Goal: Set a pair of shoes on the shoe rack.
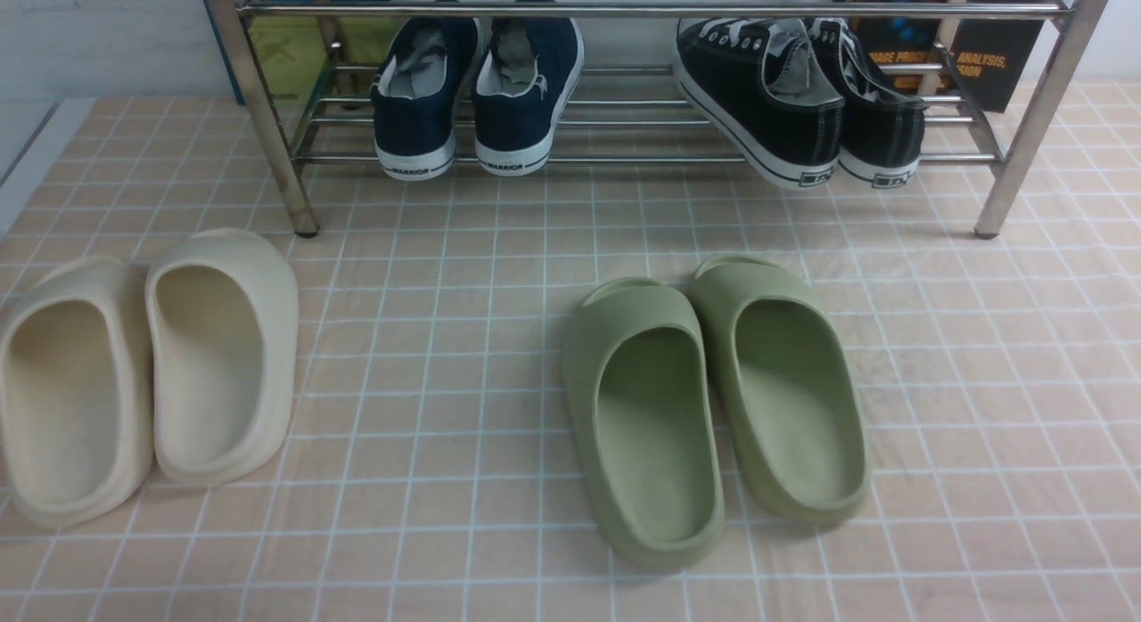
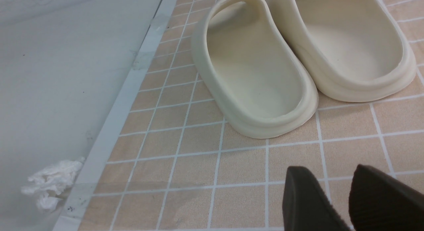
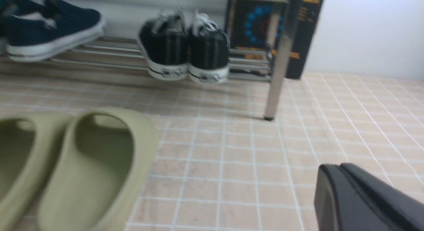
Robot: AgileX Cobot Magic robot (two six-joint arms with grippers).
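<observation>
The two black canvas sneakers (image 1: 767,105) (image 1: 878,114) sit heels toward me on the right of the chrome shoe rack's (image 1: 1025,132) lower shelf. The left one lies skewed, its heel over the front bar. They also show in the right wrist view (image 3: 162,45) (image 3: 208,49), next to a rack leg (image 3: 278,69). Neither gripper shows in the front view. My left gripper (image 2: 338,194) is open and empty above the tiled mat, near the cream slides (image 2: 258,75). My right gripper (image 3: 341,168) is shut and empty, low over the mat, well short of the rack.
Navy WARRIOR sneakers (image 1: 477,96) sit on the shelf's left. Cream slides (image 1: 151,372) lie front left and green slides (image 1: 713,399) front centre (image 3: 92,164). A dark box (image 1: 980,61) stands behind the rack. Crumpled white paper (image 2: 49,184) lies beyond the mat's left edge.
</observation>
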